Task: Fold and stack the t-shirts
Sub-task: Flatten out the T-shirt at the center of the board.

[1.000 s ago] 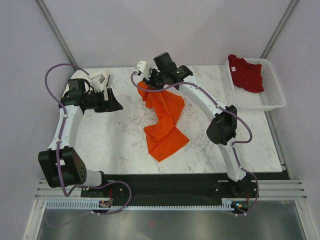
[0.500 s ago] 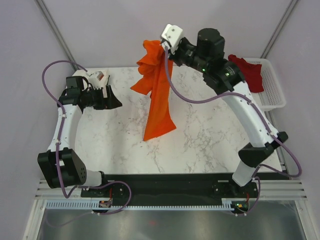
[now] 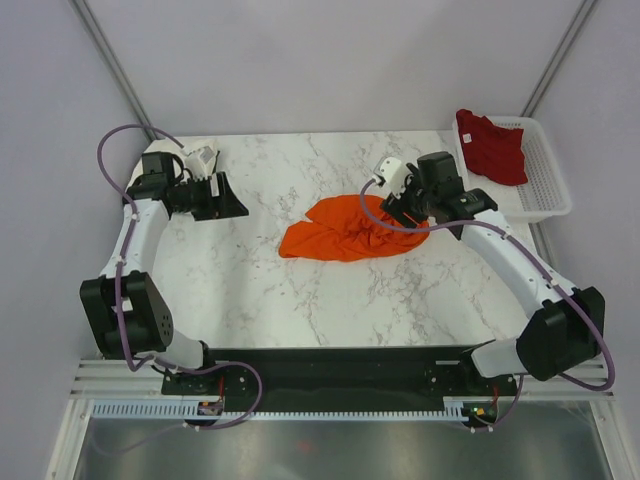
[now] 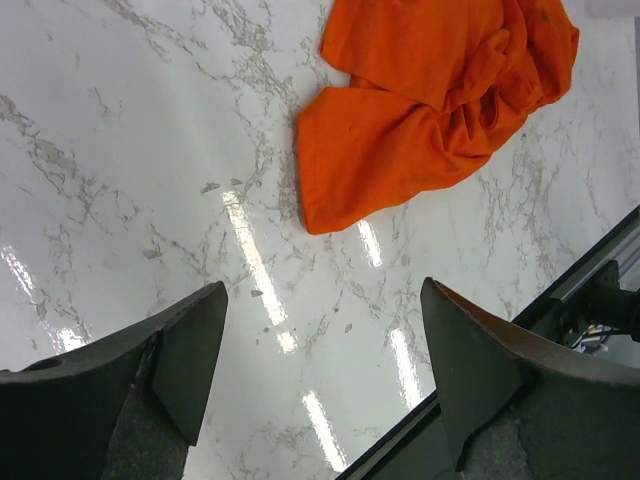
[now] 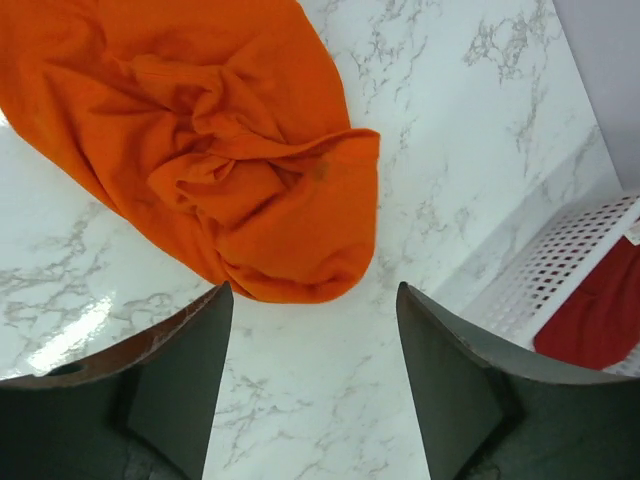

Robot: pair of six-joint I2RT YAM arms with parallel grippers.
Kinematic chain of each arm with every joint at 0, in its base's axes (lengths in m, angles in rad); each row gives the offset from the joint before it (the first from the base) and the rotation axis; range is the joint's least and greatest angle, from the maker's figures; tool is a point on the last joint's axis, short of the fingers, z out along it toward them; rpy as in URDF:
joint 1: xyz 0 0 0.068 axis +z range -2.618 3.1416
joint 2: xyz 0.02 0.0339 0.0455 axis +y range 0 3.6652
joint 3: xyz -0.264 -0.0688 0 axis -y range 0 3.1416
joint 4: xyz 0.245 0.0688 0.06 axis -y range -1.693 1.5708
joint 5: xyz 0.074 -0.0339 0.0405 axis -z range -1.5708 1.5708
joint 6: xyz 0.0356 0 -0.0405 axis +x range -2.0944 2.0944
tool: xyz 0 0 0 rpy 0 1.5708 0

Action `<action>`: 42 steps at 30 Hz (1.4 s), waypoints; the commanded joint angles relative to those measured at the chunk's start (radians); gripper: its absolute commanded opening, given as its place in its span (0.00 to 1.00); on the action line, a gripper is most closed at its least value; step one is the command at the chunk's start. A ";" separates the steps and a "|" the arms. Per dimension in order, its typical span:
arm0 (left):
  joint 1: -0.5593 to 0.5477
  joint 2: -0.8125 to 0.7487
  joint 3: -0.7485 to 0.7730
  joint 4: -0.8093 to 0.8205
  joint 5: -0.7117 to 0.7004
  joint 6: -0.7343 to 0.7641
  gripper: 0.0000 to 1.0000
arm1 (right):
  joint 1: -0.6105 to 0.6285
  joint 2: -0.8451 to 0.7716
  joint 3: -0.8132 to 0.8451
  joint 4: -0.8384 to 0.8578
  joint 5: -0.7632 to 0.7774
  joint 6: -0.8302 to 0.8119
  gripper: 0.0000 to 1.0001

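The bright orange t-shirt lies in a crumpled heap in the middle of the marble table. My right gripper hovers at its right end, open, nothing between the fingers. In the right wrist view the orange t-shirt lies just beyond the right gripper. My left gripper stands open at the far left, well apart from the shirt. From the left wrist the orange t-shirt shows at the upper right, ahead of the left gripper. A dark red t-shirt lies in the basket.
The white mesh basket stands at the table's far right corner; its wall and the red t-shirt show in the right wrist view. The black base rail runs along the near edge. Grey walls enclose the table.
The right arm swung the orange t-shirt high, brought it down to the table and opened its jaws; the shirt now lies in a heap. The left arm has hardly moved.
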 commanded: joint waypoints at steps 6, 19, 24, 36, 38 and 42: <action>-0.006 0.022 0.040 0.013 0.029 -0.020 0.85 | 0.044 0.176 0.253 0.043 -0.247 0.098 0.72; -0.006 -0.083 -0.129 0.034 -0.166 0.014 0.78 | 0.191 0.670 0.621 0.044 -0.242 0.112 0.54; -0.005 -0.118 -0.150 0.042 -0.171 0.010 0.79 | 0.230 0.822 0.765 0.041 -0.210 0.126 0.50; -0.003 -0.152 -0.172 0.045 -0.191 0.013 0.80 | 0.280 1.017 0.901 0.021 -0.142 0.133 0.49; 0.001 -0.149 -0.172 0.046 -0.191 0.013 0.80 | 0.283 1.031 0.905 0.021 -0.136 0.132 0.49; 0.003 -0.146 -0.172 0.049 -0.189 0.013 0.80 | 0.285 1.054 0.928 0.020 -0.124 0.129 0.49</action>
